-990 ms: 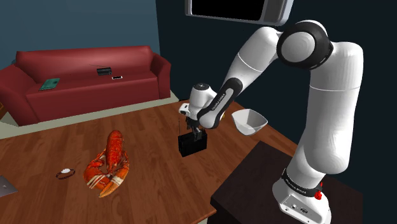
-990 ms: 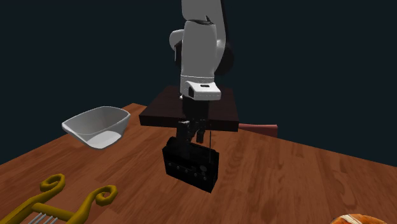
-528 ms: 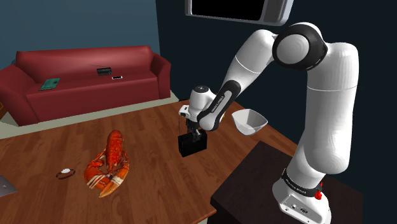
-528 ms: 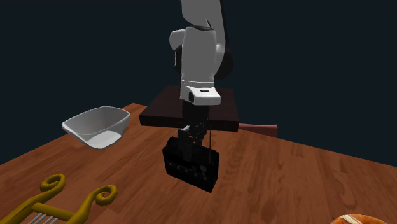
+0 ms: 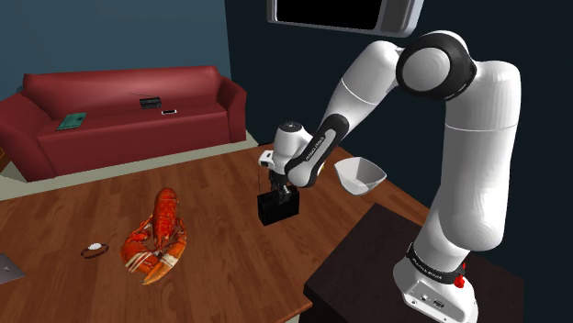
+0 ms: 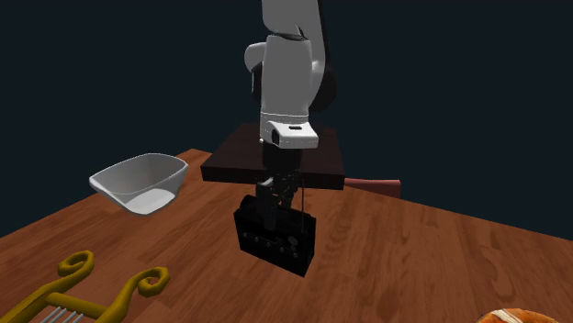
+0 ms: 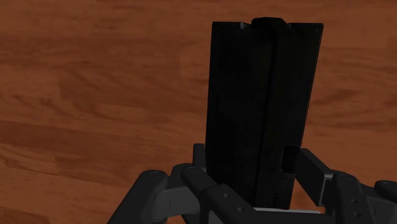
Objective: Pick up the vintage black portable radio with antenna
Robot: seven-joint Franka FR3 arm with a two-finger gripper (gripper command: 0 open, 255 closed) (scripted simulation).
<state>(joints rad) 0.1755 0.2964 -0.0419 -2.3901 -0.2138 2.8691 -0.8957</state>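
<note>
A black box-shaped radio (image 5: 278, 209) with a thin upright antenna stands on the wooden table (image 5: 220, 266), near its middle. My black gripper (image 5: 284, 194) comes down from above and is shut on the radio's top. In the second exterior view the gripper (image 6: 278, 207) clasps the upper edge of the radio (image 6: 275, 243), whose front shows a row of small knobs. The wrist view has the radio (image 7: 264, 102) as a tall black slab, pinched at its near end by my gripper (image 7: 254, 167). Whether the radio's base still touches the table I cannot tell.
A white bowl (image 5: 360, 174) (image 6: 140, 183) sits close to the radio on the stand's side. An orange lobster (image 5: 158, 239) and a small round item (image 5: 94, 249) lie toward the shoulder view's left. A golden lyre (image 6: 87, 292) lies nearby. The dark stand (image 5: 376, 271) borders the table; a red sofa (image 5: 119, 115) stands behind.
The fingers have gone from open to shut on the radio's top. The hand dipped slightly onto it; the radio has barely shifted.
</note>
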